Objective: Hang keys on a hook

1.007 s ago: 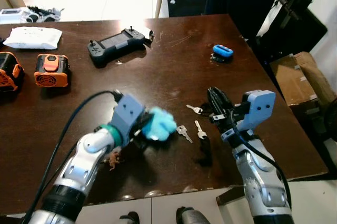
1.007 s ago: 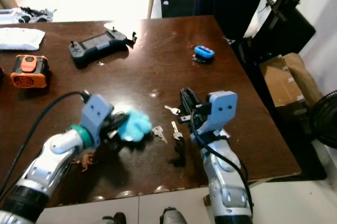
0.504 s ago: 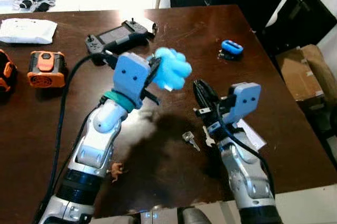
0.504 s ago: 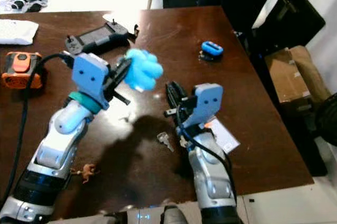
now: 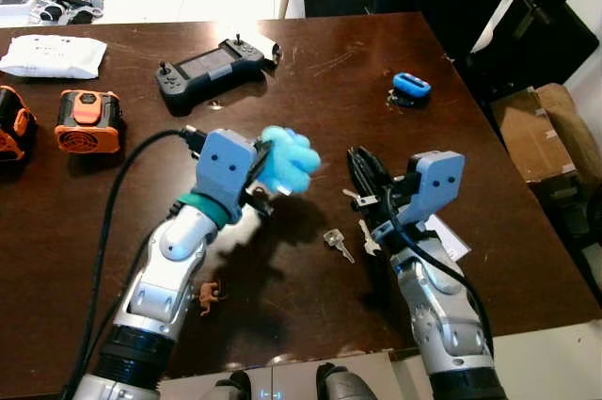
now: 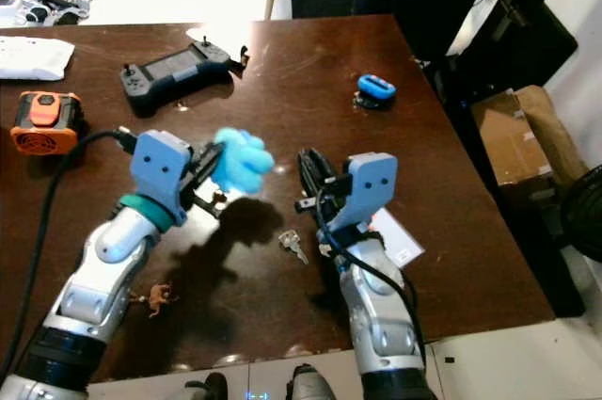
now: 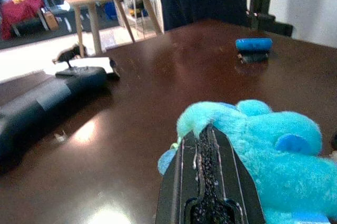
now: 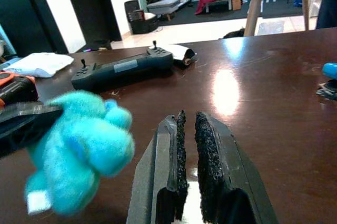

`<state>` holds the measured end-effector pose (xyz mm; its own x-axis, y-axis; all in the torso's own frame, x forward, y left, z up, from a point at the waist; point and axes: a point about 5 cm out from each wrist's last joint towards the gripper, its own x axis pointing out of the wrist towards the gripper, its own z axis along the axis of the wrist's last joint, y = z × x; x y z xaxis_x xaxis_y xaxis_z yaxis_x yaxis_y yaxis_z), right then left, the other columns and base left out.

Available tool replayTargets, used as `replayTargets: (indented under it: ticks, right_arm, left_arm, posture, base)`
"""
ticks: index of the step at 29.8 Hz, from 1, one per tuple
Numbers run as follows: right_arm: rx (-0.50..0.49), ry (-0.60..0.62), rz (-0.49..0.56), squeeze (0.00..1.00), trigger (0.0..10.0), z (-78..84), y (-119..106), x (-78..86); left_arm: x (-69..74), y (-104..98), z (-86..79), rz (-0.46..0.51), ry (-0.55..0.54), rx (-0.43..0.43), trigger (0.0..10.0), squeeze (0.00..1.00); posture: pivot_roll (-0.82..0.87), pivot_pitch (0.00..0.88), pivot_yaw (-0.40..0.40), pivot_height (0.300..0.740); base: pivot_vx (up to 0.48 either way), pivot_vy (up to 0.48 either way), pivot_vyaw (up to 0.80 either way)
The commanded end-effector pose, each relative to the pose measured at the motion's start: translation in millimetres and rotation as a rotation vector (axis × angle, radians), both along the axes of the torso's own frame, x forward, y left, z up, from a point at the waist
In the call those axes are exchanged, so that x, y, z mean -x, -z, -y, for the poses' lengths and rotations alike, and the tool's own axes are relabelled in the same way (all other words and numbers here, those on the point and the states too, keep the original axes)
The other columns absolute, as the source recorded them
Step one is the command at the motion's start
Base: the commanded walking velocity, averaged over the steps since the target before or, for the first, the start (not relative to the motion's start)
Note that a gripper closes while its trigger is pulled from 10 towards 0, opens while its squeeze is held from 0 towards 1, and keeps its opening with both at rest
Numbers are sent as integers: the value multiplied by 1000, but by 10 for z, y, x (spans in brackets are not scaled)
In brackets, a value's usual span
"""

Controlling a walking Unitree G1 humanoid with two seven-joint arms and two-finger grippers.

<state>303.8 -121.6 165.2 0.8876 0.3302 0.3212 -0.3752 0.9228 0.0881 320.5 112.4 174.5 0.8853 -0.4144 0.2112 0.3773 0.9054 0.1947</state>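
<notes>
Left jaws (image 5: 264,170) pinch blue plush (image 5: 288,161); no writing legible.

Bare tabletop (image 5: 310,118) between game controller (image 5: 209,66) and blue gadget (image 5: 411,88)

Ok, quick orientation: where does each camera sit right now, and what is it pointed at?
Left and right eye views: on the head, looking down at the brown table; both arms, left claw, right claw.
Left wrist view: looks along the left claw's shut fingers, clamped on the blue plush toy.
Right wrist view: looks along the right claw toward the game controller.
Shared: plush toy, controller and blue case.
</notes>
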Motion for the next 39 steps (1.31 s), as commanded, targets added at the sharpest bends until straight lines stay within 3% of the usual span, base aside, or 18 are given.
replayTargets:
  ticks: [1,3,4,17,39]
  right_arm:
    - [-1,15,-19,0,10000,26,66,17]
    - [-1,15,-19,0,10000,26,66,17]
    - [1,26,-16,0,10000,40,61,14]
    - [5,49,-11,0,10000,48,65,11]
    - [16,48,-7,0,10000,25,81,28]
  left_arm:
    - [20,22,-15,-17,0,22,10000,0]
    - [20,22,-15,-17,0,22,10000,0]
    - [24,35,-35,-42,-16,68,10000,0]
    - [63,62,1,-56,-38,112,10000,0]
    - [53,66,-14,-75,-49,110,10000,0]
  posture:
    - [-218,104,21,740]
    - [-218,104,21,740]
    - [-217,104,20,740]
    - [-210,113,19,740]
    - [-207,118,23,740]
  base:
    - [0,0,0]
    - [0,0,0]
    - [0,0,0]
    - [0,0,0]
    - [0,0,0]
